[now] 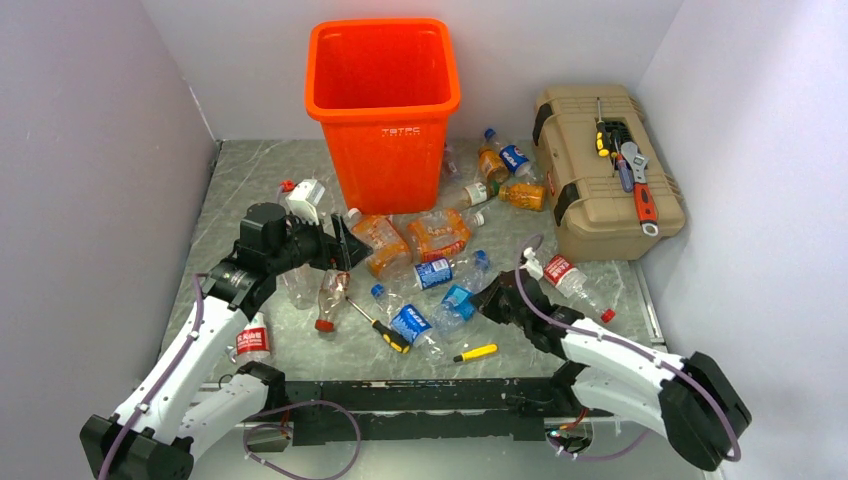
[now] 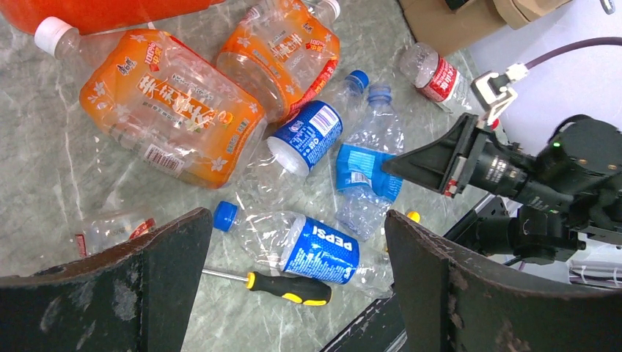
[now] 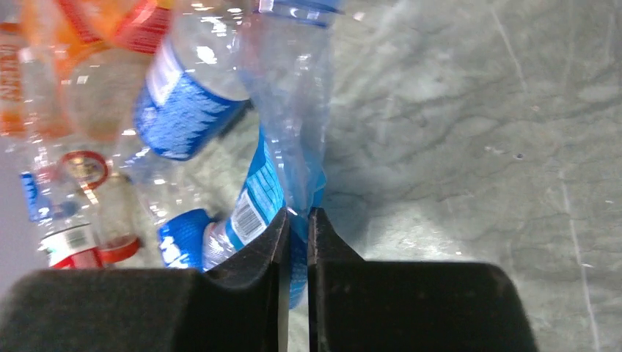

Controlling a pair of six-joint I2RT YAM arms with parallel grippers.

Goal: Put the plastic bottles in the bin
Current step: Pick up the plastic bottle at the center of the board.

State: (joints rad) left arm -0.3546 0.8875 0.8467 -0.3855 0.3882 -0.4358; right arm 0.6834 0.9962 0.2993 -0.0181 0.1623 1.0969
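The right wrist view shows the right gripper (image 3: 295, 220) pinched tight on a crushed blue-labelled bottle (image 3: 290, 110). The top view places that bottle among the scattered bottles, well apart from the bin (image 1: 385, 160). In the left wrist view, the left gripper (image 2: 297, 224) hovers with its fingers wide apart.

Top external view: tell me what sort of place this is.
Probably a robot test cell, not a home or workshop. Plain white walls box in a marbled table; left arm and right arm are bolted at its near edge; plastic bottles, an orange bin and a toolbox look staged.
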